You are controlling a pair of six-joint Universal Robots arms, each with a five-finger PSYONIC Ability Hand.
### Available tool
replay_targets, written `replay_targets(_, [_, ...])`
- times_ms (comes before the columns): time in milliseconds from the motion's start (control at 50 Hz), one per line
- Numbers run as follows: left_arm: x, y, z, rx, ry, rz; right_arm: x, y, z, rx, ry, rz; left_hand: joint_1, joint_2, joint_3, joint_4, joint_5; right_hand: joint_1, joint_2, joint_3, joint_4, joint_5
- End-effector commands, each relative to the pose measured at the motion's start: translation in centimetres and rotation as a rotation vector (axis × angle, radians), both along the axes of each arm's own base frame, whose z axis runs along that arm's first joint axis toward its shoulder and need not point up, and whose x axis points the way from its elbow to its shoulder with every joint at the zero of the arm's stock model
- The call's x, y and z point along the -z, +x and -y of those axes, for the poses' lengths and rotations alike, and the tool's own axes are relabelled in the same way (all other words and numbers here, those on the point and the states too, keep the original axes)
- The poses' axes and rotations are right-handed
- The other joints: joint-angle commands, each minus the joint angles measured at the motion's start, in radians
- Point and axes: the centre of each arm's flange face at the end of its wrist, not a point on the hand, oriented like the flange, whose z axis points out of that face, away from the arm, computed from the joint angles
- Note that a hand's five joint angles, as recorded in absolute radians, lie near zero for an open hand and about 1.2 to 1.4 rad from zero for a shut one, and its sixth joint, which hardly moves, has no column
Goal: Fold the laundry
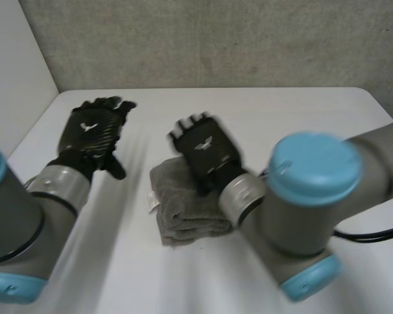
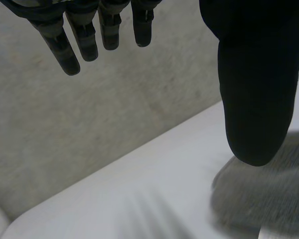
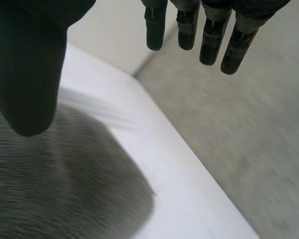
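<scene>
In the upper left of the frame, my left hand [image 1: 92, 134] hovers over the white table [image 1: 295, 111], fingers straight and released, holding nothing. The folded grey towel [image 1: 187, 212] lies in the centre of the frame. Just right of it, my right hand [image 1: 204, 149] is over its far part, also released, grasping nothing.

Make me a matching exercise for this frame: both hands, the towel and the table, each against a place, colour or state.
1. left hand
2. right hand
3. towel
4. table

A. white
B. grey, folded
C. open, over the towel
D. open, over bare table beside the towel

Pairs: 1-D, 2-C, 3-B, 4-A
</scene>
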Motion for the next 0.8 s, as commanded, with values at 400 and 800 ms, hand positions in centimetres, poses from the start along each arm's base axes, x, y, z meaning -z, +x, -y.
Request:
replay_targets(400, [10.6,-5.8,0.4,0.011,0.477,0.066,8.3,-1.7,6.6,0.035,0.504,-0.063,0.021,0.028,0.027,0.028,-0.005,-0.034,-0.048,-0.034,-0.056,-0.059])
replay_targets(800, [-5.3,-4.4,0.3,0.03,0.132,-0.16,-10.0,-6.5,8.4,0.28,0.076,0.198,0.036,0.042,0.042,0.043,0.01,-0.034,-0.048,-0.034,-0.056,-0.059])
